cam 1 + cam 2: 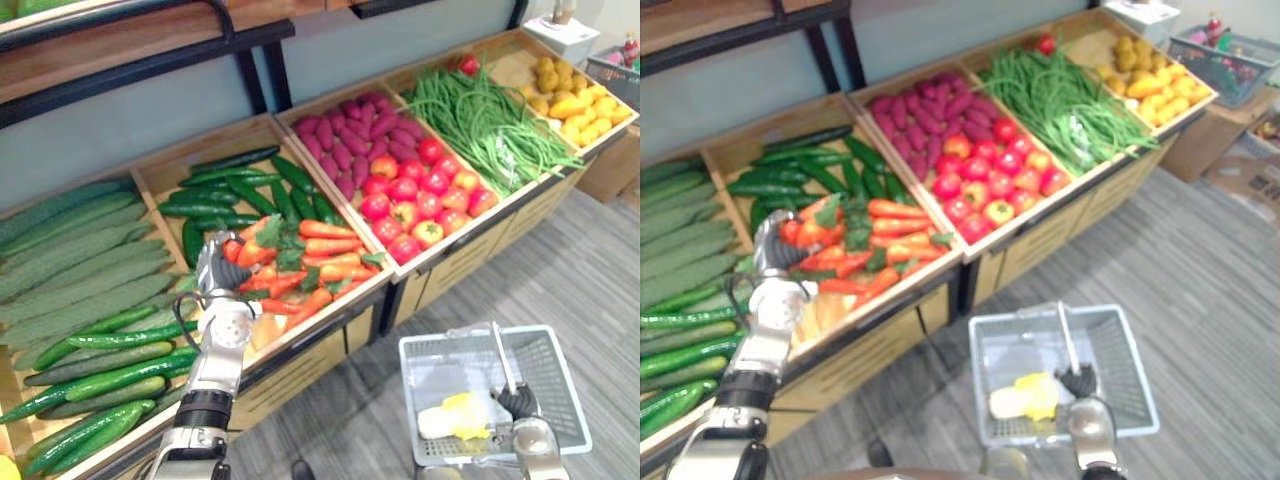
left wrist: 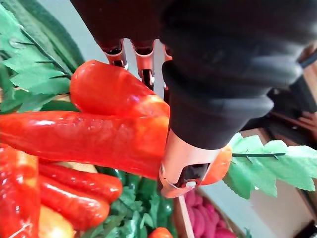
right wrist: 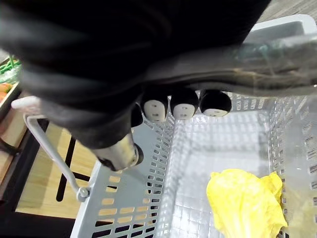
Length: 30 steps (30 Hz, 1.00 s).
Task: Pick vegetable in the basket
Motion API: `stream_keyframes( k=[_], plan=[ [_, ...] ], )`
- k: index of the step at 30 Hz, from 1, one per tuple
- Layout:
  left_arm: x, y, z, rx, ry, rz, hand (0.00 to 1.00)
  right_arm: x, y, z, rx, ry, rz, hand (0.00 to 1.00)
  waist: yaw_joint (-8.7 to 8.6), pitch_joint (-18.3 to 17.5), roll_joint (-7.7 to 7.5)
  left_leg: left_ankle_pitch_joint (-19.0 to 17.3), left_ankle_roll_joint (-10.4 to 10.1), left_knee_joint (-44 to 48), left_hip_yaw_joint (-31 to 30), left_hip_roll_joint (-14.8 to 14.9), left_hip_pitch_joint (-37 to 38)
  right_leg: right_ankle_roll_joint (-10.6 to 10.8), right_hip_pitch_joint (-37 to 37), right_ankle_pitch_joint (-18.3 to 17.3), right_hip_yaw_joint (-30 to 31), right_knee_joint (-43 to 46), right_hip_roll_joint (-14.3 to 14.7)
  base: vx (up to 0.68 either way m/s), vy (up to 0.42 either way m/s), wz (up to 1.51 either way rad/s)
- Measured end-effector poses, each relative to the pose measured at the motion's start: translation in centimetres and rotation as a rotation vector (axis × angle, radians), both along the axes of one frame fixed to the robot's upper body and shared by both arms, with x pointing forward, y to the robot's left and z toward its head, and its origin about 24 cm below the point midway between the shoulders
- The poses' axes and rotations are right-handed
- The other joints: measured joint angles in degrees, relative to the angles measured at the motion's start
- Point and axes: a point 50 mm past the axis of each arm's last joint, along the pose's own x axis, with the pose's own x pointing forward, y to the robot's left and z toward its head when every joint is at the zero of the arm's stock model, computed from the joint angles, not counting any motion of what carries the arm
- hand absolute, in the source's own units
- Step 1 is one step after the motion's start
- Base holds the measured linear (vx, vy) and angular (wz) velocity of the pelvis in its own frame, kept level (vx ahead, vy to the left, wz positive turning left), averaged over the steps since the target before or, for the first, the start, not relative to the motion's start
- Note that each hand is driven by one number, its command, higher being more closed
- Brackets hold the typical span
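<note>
A carrot point(image 2: 111, 91), ten o'clock from the basket point(image 1: 420, 345), was pinched by the left robot hand point(image 1: 222, 270) and could be snagged by leaves point(image 2: 267, 158).

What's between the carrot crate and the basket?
In the left eye view, only the stand's wooden front and bare grey floor separate the carrot crate, where the left hand grips a carrot, from the basket the right hand holds.

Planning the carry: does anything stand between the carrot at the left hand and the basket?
Only the handle of the basket: the right hand holds it above the open top. The left hand grips a carrot in its crate.
</note>
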Motion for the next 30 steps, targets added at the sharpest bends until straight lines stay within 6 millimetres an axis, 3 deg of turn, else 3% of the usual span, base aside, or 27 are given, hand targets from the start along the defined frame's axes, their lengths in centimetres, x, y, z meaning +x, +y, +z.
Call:
stream_keyframes(
  k=[7,16,22,30],
  plan=[
    [-0.6,-0.6,1.4,0.037,-0.053,-0.07,1.0,-0.3,-0.1,-0.1,-0.002,0.004,-0.003,1.0,0.15,-0.04,0.09,0.05,0.05,-0.25,-0.81,0.0,0.0,-0.36,0.34,-0.33,-0.57,0.0,-0.08,-0.06,-0.007,0.04],
    [-1.4,-1.8,3.9,0.21,-0.114,-0.247,1.0,0.3,0.0,0.4,-0.008,-0.013,0.029,1.0,1.15,-0.22,0.36,0.05,0.04,0.02,-1.32,-0.02,0.3,0.04,1.09,-0.04,-1.01,0.01,-0.09,0.0,-0.001,0.02],
    [-2.2,-5.6,3.6,0.264,-0.106,-0.453,1.0,2.7,-0.6,2.1,-0.089,-0.049,0.128,1.0,1.12,-0.34,0.53,0.07,0.06,-0.11,-1.33,-0.01,0.78,0.09,1.53,0.03,-0.42,0.17,-0.12,-0.04,0.001,0.0],
    [-3.7,-12.5,1.9,0.223,-0.074,-0.761,1.0,6.9,-1.1,5.3,-0.148,-0.139,0.203,1.0,0.9,-1.11,1.25,0.3,0.29,-0.27,0.07,-0.03,0.97,0.09,-0.02,0.04,1.49,1.59,-0.1,-0.05,-0.005,-0.09]
  ],
)
